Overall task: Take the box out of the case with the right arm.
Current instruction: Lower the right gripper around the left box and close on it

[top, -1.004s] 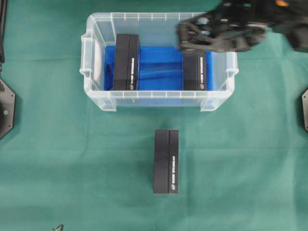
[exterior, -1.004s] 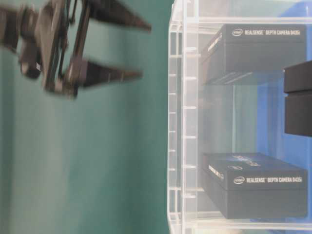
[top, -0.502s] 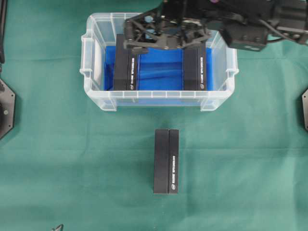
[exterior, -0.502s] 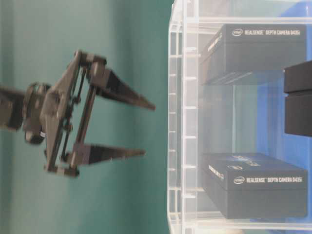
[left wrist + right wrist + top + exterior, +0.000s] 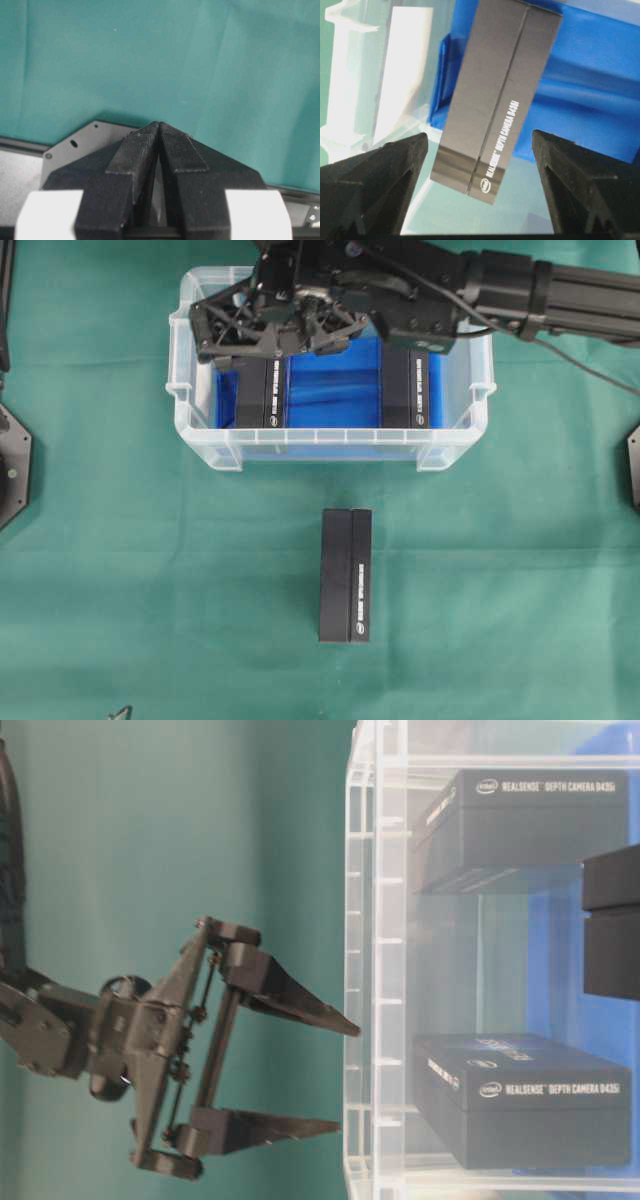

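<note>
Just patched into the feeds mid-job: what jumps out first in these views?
The right arm stretches in from the right across the clear case, its right gripper wide open above the left box on the blue lining. A second box stands at the case's right side, and a third box lies outside on the green cloth.

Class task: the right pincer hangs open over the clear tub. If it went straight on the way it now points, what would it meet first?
Probably the left-hand RealSense box in the tub: the right pincer has its jaws open either side of it. Depth is unclear.
</note>
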You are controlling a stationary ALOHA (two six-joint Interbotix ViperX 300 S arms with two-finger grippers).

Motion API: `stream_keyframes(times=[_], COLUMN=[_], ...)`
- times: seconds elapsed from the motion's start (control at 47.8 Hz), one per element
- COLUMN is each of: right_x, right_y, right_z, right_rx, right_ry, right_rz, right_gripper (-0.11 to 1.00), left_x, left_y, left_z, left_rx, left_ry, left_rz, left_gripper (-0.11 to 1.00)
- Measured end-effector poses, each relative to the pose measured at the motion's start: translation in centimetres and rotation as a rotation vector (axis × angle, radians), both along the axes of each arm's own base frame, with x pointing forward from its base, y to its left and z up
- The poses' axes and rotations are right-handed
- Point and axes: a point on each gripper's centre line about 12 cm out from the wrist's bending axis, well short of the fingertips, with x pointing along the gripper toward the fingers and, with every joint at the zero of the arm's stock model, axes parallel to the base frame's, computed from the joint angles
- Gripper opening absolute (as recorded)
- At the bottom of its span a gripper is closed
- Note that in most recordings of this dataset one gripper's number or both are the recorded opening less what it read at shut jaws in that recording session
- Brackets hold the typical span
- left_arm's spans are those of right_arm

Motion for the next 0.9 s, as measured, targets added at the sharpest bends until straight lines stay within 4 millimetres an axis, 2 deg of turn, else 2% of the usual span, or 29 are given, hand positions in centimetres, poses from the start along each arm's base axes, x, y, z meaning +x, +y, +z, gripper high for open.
stream_keyframes(times=[0.314, 0.899], right_x=[0.6, 0.8], right_y=[0.1, 0.0], right_z=[-1.8, -1.7], right_rx=[0.019, 0.017], right_ry=[0.027, 0.007], right_rz=[0.006, 0.002], right_gripper=[0.88, 0.88], left_x=[0.0, 0.0], left_y=[0.0, 0.0], left_z=[0.0, 0.0], left_rx=[0.000, 0.000], left_ry=[0.000, -0.002], left_rz=[0.000, 0.000], left_gripper=[0.08, 0.08])
